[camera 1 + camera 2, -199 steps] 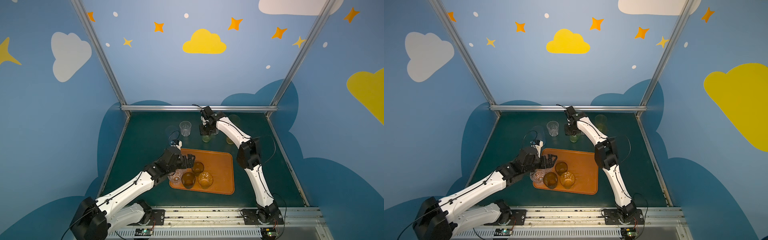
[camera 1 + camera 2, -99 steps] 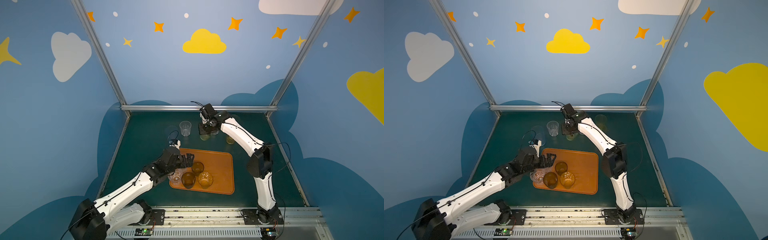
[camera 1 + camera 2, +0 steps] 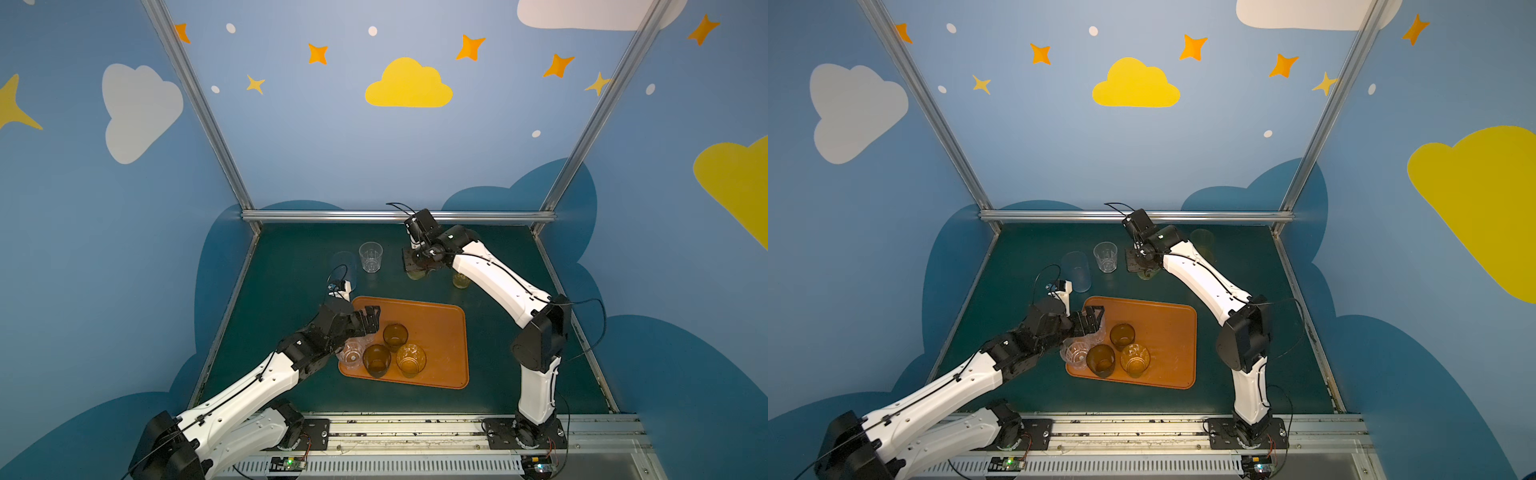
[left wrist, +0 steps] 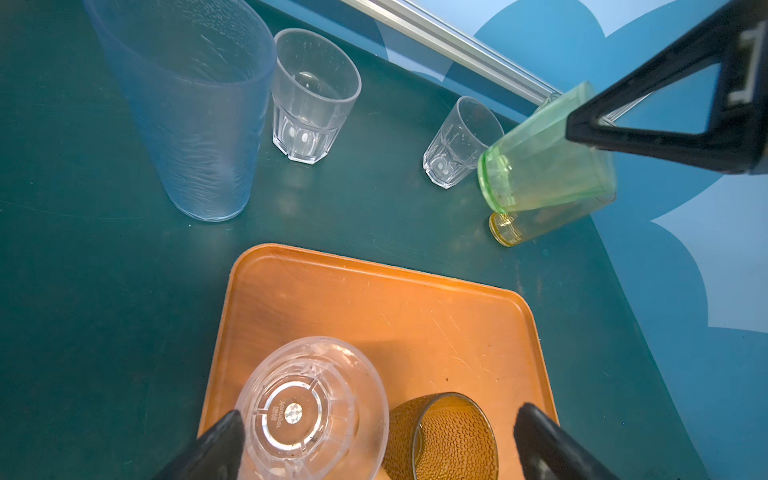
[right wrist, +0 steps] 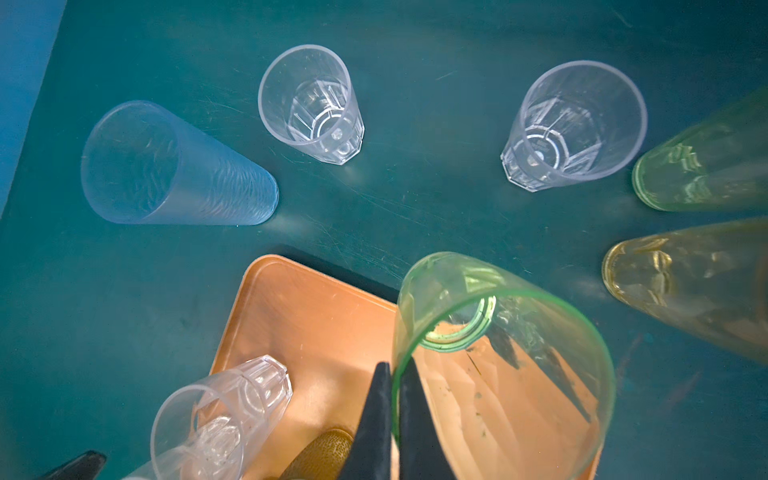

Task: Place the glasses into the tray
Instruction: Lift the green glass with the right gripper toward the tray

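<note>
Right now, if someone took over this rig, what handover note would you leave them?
Left gripper: open, held well above the tray's left side, nothing between the fingers, over a clear faceted glass standing there.
Right gripper: shut on the rim of the green glass, holding it tilted off the table.
Done: also on the tray are a second clear glass, two dark brown glasses and an amber glass.
Left: set the green glass in. Then, from the table, move the frosted bluish glass, two clear tumblers, a tall yellow glass and another tall green glass.
</note>
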`<state>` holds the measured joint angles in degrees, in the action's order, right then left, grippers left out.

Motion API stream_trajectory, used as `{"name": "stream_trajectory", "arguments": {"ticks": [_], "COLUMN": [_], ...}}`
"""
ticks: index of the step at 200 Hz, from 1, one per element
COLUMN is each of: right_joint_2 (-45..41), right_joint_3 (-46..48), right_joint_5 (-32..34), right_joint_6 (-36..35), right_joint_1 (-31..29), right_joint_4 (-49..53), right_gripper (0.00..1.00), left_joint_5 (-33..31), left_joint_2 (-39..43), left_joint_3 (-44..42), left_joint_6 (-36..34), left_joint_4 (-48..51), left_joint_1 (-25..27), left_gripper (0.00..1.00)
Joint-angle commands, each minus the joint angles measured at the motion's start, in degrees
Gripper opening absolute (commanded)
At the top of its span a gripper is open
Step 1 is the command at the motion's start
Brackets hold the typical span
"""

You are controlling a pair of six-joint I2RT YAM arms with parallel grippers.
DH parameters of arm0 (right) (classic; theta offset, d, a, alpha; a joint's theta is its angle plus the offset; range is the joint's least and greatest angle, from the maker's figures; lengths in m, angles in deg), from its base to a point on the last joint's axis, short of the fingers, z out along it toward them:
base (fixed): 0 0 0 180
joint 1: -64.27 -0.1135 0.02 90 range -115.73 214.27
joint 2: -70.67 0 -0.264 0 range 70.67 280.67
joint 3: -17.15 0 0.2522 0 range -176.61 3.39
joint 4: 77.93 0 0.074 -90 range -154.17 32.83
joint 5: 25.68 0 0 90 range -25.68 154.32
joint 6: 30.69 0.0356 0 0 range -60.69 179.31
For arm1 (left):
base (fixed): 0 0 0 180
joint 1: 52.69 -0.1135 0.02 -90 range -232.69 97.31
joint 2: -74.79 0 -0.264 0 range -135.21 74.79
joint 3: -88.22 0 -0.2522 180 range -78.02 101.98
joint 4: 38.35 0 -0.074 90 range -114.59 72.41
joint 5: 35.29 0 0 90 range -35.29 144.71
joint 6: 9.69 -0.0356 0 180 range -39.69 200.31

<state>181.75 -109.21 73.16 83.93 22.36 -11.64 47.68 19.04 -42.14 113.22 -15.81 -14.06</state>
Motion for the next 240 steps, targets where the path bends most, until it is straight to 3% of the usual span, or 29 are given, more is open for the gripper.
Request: {"name": "stream_trajectory", "arguments": {"ticks": [1, 142, 240], "right_joint_2": [-4.2, -20.6, -23.9], "right_joint_3": [1.2, 22.8, 26.2], "right_joint_5": [2.5, 5.5, 6.1], "right_joint_6": [0.6, 7.4, 11.0], "right_joint_1": [-0.7, -2.3, -4.3], "right_joint_4": [-0.2, -2.4, 1.8], "right_gripper": [0.00, 0.00, 0.00], "left_joint_5": [-0.7, -3.2, -1.9], "left_joint_2": [-0.5, -0.2, -0.5], "left_joint_3": [0.2, -0.9, -1.2], "left_joint_6": [0.2, 0.2, 0.9], "left_joint_4": [-0.3, -1.5, -2.4], "left_joint_1": [-0.1, -0.5, -0.7], "left_gripper": [1.00, 1.00, 1.00]}}
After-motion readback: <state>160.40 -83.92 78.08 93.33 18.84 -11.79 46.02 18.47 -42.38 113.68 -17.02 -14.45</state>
